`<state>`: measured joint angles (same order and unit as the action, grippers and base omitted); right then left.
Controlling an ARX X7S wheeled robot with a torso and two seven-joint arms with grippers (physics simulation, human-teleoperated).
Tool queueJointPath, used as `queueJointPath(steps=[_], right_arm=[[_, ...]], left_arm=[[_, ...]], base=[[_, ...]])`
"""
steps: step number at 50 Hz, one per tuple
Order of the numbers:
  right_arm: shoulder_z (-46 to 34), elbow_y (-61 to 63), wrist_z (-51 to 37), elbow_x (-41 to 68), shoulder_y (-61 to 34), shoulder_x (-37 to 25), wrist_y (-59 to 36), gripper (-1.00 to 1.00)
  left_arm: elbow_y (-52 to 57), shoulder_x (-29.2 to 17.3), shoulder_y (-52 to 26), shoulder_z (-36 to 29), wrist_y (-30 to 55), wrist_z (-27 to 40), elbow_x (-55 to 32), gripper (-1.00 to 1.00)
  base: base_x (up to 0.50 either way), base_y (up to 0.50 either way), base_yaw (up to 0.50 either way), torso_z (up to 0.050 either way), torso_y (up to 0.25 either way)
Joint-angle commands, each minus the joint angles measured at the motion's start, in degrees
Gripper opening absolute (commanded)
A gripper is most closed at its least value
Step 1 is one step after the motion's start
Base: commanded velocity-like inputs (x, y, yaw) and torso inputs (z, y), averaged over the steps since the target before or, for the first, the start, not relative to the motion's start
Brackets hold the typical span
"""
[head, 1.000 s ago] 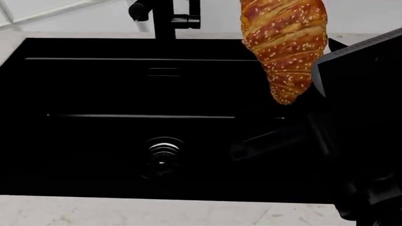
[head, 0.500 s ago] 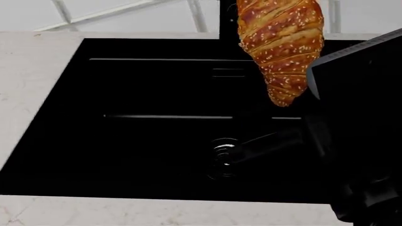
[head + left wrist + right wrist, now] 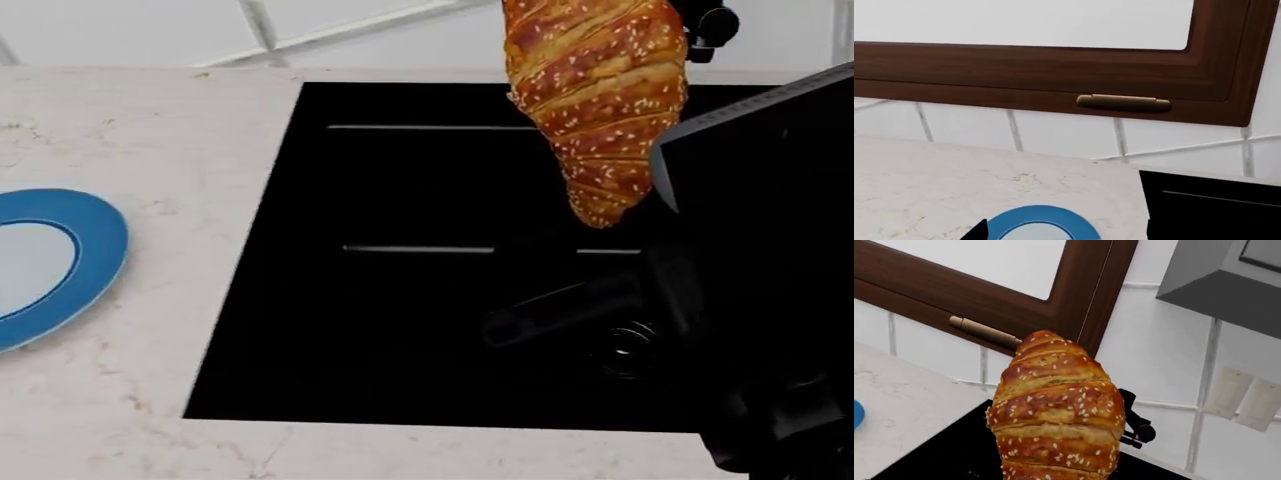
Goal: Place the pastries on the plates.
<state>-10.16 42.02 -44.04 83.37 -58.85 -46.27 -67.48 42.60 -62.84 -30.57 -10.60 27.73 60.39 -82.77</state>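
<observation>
The golden-brown sesame croissant (image 3: 598, 100) hangs in the air over the black sink, close to the head camera. It fills the middle of the right wrist view (image 3: 1057, 410) and hides my right gripper's fingers, which are shut on it. The plate with the wide blue rim and pale centre (image 3: 83, 262) lies on the counter left of the sink. It also shows in the left wrist view (image 3: 1047, 216), beside one dark fingertip (image 3: 978, 232) of my left gripper. The pink donut and the plain blue plate are out of view.
The black sink basin (image 3: 400, 340) is sunk into the pale marble counter (image 3: 147, 130), with its drain (image 3: 627, 345) at the right. A black faucet (image 3: 707, 20) stands behind. My dark right arm (image 3: 767, 280) fills the right side. A tiled wall and a brown window frame (image 3: 1054, 75) are behind.
The head view has swung left: the sink and drain slid right and the blue-rimmed plate came into view at the left. The croissant stays held in the same spot in the view.
</observation>
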Motion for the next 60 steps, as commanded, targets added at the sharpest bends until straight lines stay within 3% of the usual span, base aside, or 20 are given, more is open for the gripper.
queueJointPath(steps=[1,36,44,60], right_arm=[[-0.11,0.13,0.52,-0.97,-0.75,-0.13,-0.41,-1.00],[0.10,0.70,1.31,-0.22,0.07,-1.95,0.70,-1.00],[-0.05,1.04,2.19,-0.34,-0.92,-1.94,0.98,-1.00],[-4.33,-0.84,6.10,-6.59,-2.21,-0.57,0.20,-1.00]], left_arm=[[-0.13,0.31,-0.80,-0.31,0.52,0.09,-0.22,1.00],[0.58,1.12,0.53,-0.24,0.05,0.76,0.53,1.00],[0.50,1.37,0.45,-0.24,0.01,0.69,0.54,1.00],[-1.83,4.02,-2.14,-2.28,1.23,-0.35,2.58,1.00]], base=[[0.00,0.50,0.00,0.000,0.000],[0.00,0.50,0.00,0.000,0.000],[0.06,0.00,0.00,0.000,0.000],[0.50,0.00,0.00,0.000,0.001]])
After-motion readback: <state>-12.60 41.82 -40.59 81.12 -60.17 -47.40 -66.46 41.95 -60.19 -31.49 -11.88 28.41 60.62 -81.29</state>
